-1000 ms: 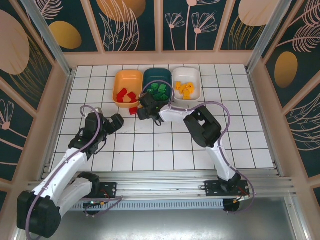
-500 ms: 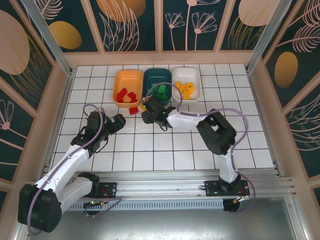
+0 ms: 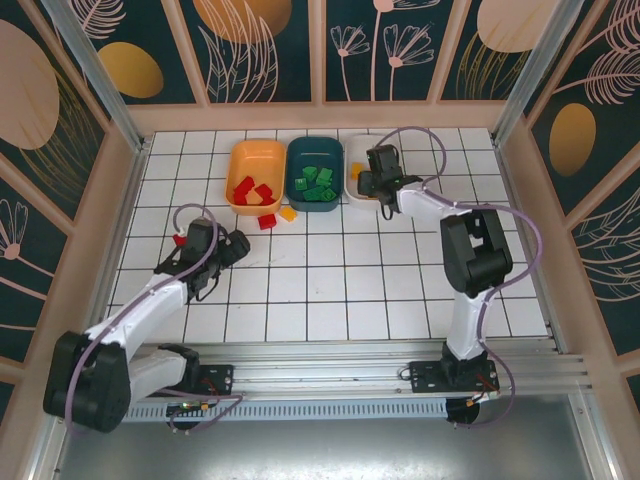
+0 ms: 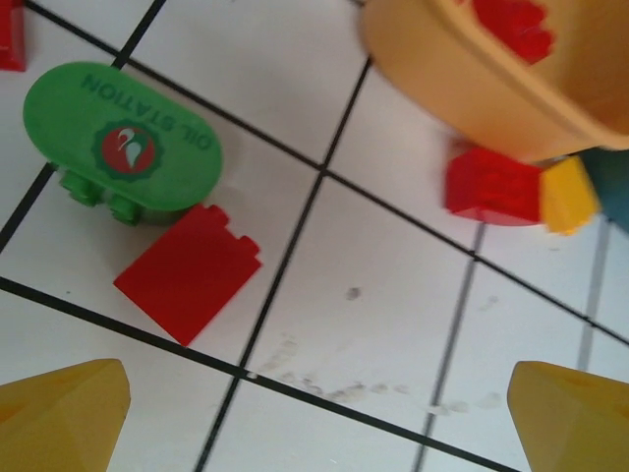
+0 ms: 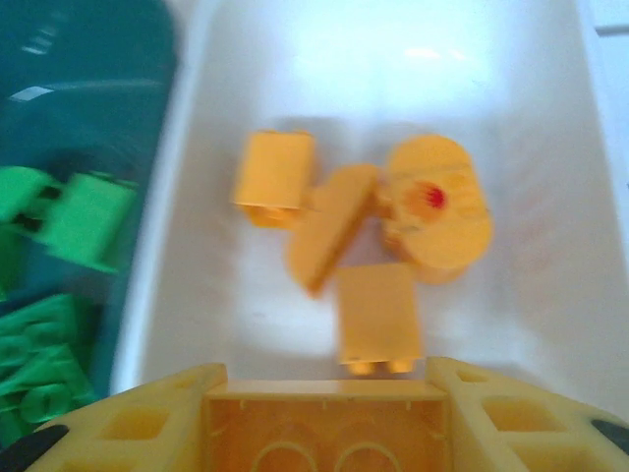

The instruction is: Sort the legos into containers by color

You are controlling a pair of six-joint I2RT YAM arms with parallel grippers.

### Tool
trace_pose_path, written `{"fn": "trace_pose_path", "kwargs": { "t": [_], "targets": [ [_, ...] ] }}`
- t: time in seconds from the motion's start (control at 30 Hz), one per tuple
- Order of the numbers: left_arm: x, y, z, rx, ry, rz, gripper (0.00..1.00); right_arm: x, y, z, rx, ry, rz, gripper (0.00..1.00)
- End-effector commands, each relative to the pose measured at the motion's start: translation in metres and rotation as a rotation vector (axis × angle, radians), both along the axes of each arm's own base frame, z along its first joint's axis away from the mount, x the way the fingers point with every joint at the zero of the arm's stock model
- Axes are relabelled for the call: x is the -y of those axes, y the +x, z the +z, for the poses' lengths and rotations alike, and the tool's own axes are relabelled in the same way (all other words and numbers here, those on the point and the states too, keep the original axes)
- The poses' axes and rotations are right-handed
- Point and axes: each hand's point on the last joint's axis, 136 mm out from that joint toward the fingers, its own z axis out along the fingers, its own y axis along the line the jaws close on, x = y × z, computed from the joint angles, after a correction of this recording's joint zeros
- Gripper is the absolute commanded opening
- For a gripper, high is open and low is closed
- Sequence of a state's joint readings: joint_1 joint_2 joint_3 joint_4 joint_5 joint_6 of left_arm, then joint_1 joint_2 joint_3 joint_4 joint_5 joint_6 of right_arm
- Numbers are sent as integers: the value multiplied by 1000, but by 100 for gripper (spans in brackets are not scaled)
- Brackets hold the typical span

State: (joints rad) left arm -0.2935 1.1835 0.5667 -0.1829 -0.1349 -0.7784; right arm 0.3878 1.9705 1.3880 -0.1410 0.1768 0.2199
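Over the white tray (image 3: 393, 150) at one o'clock on the desk (image 3: 330, 290), the right gripper (image 3: 377, 180) pinches a yellow brick (image 5: 324, 423) above its near end. At nine o'clock the left gripper (image 4: 319, 413) hangs spread wide over bare tile; a red brick (image 4: 187, 273) lies ahead, well clear of the orange tray (image 4: 472, 88).

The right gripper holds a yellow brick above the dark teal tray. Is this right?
One thing is wrong: the tray. The right gripper holds a yellow brick above the white tray, as the right wrist view shows.
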Motion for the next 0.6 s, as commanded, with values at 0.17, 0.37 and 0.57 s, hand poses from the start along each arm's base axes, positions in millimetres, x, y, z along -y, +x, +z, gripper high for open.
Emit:
{"fn": "trace_pose_path", "kwargs": {
  "t": [0.17,0.37,0.57],
  "targets": [
    [-15,30,19,83,119,10,98,3,14,55,101,14,-24,78],
    [-30,32,3,31,185,32,98,-2,-20,88,169,101,1,81],
    [-27,42,-22,-10,205,4,90,-22,-54,94,168,164,58,81]
  ]
}}
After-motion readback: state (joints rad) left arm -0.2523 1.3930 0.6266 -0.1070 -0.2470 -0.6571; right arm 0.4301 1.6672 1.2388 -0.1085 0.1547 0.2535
